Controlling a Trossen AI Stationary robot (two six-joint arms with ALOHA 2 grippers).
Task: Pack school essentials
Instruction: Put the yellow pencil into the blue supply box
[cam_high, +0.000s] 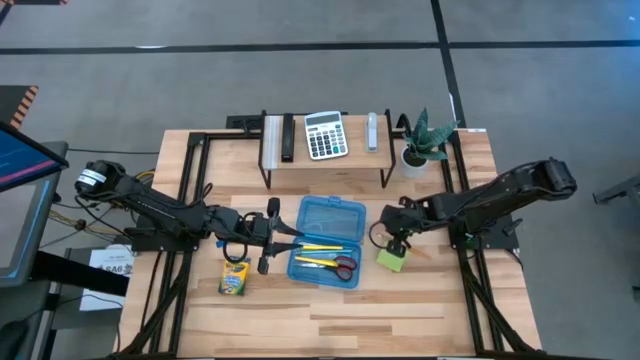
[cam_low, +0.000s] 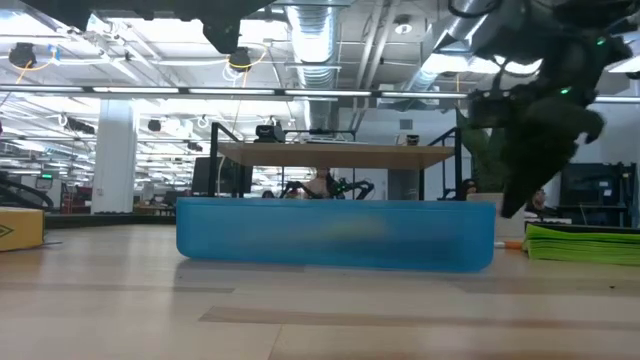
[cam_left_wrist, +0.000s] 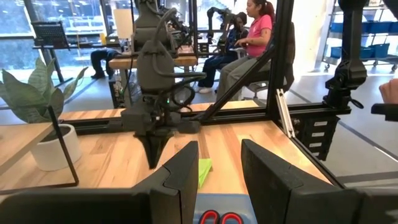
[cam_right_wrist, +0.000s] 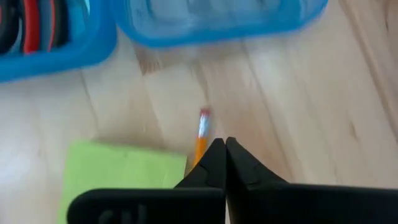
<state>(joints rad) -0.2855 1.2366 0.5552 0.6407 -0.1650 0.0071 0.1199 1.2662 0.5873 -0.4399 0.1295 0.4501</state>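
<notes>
High view showed the blue case (cam_high: 328, 240) lying open near the middle of the table (cam_high: 330, 310), with yellow pencils (cam_high: 322, 248) and the red-handled scissors (cam_high: 343, 266) inside it. The left pincer (cam_high: 287, 236) hovered at the case's left edge, its fingers (cam_left_wrist: 180, 171) parted with nothing between them. The crayon box (cam_high: 233, 276) lay on the table just below that arm. The right pincer (cam_right_wrist: 224, 149) was pressed shut, tips down beside the lime-green sticky-note pad (cam_right_wrist: 118, 177), right of the case. An orange pencil (cam_right_wrist: 201, 134) lay just ahead of the closed tips; whether they touched it could not be told. The calculator (cam_high: 324, 134) sat on the rear shelf (cam_high: 326, 160), and the potted plant (cam_high: 424, 142) stood beside it.
</notes>
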